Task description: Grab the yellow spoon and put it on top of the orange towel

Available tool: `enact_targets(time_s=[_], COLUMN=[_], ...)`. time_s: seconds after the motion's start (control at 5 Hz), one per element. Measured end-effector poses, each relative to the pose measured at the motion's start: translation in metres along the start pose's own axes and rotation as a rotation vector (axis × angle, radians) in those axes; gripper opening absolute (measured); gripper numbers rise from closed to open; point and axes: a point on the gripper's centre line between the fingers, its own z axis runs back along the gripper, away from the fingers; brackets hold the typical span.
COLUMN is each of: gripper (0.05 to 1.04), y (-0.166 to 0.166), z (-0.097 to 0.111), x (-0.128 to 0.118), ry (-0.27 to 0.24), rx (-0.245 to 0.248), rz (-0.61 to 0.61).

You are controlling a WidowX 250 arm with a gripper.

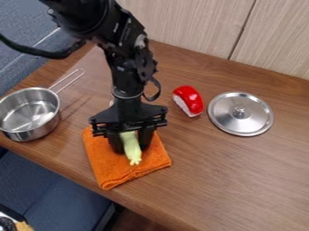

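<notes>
The gripper [131, 148] hangs over the orange towel [107, 170] at centre left, shut on a pale yellow piece, taken as the yellow spoon [132, 155]. This piece shows between the two fingers and points down toward the front, its knobbly lower end over the middle of the towel. Its upper part is hidden by the gripper. Whether its lower end touches the cloth, I cannot tell. The towel lies folded near the counter's front edge, its back part covered by the gripper.
A steel pot [52, 110] stands at the left, its handle pointing to the back right. Right of the gripper lie a red and white sushi-like toy [189, 100] and a round metal lid [240, 122]. A wood panel wall [187, 22] borders the counter behind.
</notes>
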Motion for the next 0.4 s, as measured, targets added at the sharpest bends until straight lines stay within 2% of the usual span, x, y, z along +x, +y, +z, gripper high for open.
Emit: enact_targets(time_s=[0.2,0.4], gripper=[0.999,1.002], y=[0.0020,-0.0008], z=[0.0000,0.0031], x=[-0.0003,-0.0017], ry=[0.000,-0.001], rx=[0.015,0.033], rz=[0.008,-0.005])
